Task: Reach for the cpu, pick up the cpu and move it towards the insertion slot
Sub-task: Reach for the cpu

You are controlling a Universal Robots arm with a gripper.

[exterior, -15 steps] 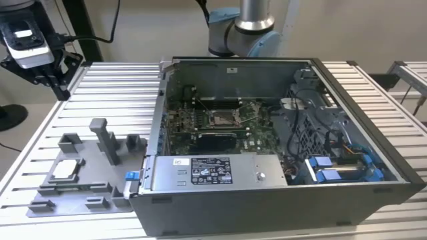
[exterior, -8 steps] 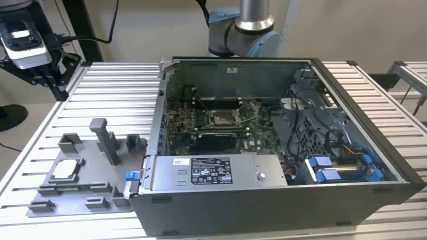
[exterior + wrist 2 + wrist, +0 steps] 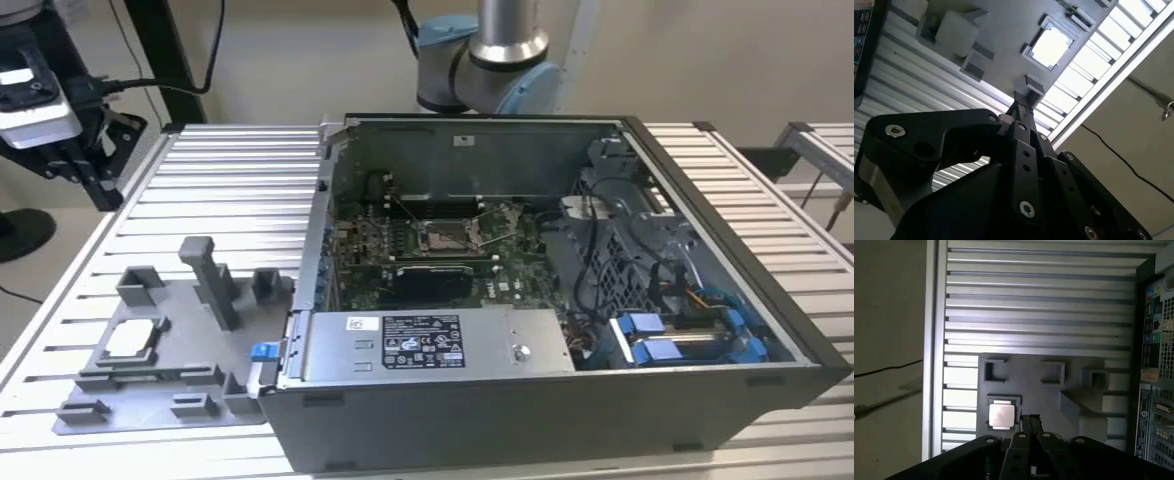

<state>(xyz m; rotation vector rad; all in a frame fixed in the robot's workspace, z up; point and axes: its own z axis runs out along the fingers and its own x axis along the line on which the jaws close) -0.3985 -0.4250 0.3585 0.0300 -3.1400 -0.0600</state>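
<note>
A ribbed metal tabletop [image 3: 227, 190] is shown carrying an open computer case [image 3: 534, 410] at the centre and right of the exterior view, and a grey fixture plate [image 3: 134, 418] at its lower left. The black end effector [image 3: 1030, 419] is seen in both wrist views, poised above the fixture plate. Its jaws are drawn together and nothing is held between them. The insertion slot [image 3: 447, 237], a metal-framed square with a dark centre, is located on the green board inside the case, in the middle of the exterior view. As far as can be judged, it is unoccupied. The cpu [image 3: 130, 340] is seated flat in a square pocket of the fixture plate. In the first wrist view it lies close beside the end effector's tip, but no contact is shown. The reach is judged to be only partly made. The grasp, the lift and the transfer towards the insertion slot are not yet done.
</note>
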